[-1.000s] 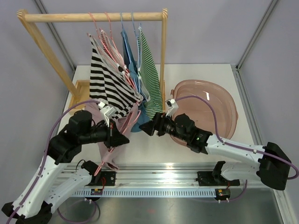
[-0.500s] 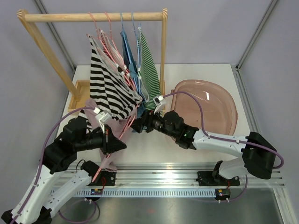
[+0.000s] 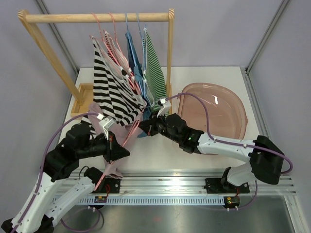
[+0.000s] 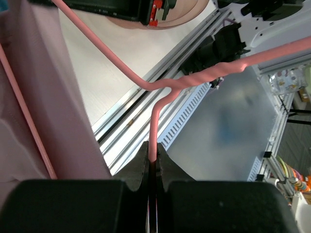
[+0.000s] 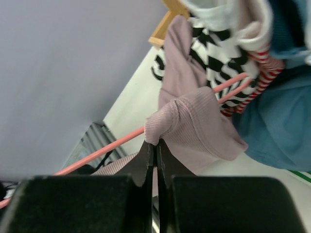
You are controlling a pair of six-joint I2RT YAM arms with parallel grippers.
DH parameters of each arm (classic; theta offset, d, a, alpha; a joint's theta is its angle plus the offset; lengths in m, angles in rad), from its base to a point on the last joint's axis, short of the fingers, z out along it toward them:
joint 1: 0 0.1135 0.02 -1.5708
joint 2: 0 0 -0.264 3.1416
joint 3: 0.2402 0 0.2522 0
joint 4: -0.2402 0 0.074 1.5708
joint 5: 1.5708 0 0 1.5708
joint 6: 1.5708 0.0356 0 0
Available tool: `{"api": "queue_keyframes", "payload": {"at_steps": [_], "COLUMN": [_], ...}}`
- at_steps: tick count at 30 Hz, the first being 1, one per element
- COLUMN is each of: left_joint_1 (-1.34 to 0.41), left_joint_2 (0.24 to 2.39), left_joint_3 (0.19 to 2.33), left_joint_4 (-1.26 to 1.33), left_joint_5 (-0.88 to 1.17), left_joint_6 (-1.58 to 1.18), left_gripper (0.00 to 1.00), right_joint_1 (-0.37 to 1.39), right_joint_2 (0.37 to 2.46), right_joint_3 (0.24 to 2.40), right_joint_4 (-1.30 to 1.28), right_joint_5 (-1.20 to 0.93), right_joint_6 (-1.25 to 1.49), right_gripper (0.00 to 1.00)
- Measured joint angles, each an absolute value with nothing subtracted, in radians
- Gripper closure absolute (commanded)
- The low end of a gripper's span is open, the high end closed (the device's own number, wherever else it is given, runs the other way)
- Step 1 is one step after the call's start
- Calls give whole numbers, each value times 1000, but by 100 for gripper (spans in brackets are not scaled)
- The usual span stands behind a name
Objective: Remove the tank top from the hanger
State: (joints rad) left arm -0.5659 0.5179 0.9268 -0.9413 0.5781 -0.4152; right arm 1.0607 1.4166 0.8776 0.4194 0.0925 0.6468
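- Sliding-off step, as I read it, and not finished: the tank top (image 5: 194, 126) is only part-way off the hanger (image 4: 194, 80). One bunched edge has ridden up along the wire, but the cloth is still draped over it.
- Left to do, my guess: pull that edge past the wire end, free the other side, then get the cloth clear.
- Look: pale mauve ribbed knit, limp, gathered into a tight roll at the pinch and hanging loose below. Expect stretch and snagging on the wire.
- Where: down off the rack (image 3: 97, 18), low over the table (image 3: 160, 150), between the two arms.
- Right gripper (image 5: 155, 150): jaws pressed together on the rolled hem, right where it crosses the wire.
- Left gripper (image 4: 153, 158): jaws clamped on the pink wire just below its twisted neck, holding the hanger out.
- Around it: a black-and-white striped shirt (image 3: 114, 94), blue top (image 3: 133, 51) and green striped top (image 3: 155, 73) hang on the rack just behind the pinch. They could get dragged along.
- Pink basin (image 3: 233, 104) sits to the right, apart from all this.
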Motion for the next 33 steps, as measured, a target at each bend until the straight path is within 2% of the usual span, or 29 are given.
{"api": "queue_keyframes", "payload": {"at_steps": [11,17,24,29,33], "left_joint_1": [-566,-566,-566,-566,-567], "left_joint_2": [449,427,423,370,411], "left_joint_3": [933,939,1010,1014,1013], "left_joint_4": [-999,-957,-848,-589,-332], "left_joint_5": [603,669,648,603,599], "left_joint_6": [-331,-328,-323,-363,-421], "left_gripper": [100,100,100,100,100], "right_joint_1": [1063,1061,1058,1052,1050], "right_joint_2": [1352,1344,1249,1169,1169], "right_joint_3": [938,1019,1065,1162,1290], "right_joint_4": [128,-10,-85,-148,-186], "right_joint_5": [420,479,439,290,138], "right_joint_6": [568,541,478,414,377], "right_gripper": [100,100,100,100,100]}}
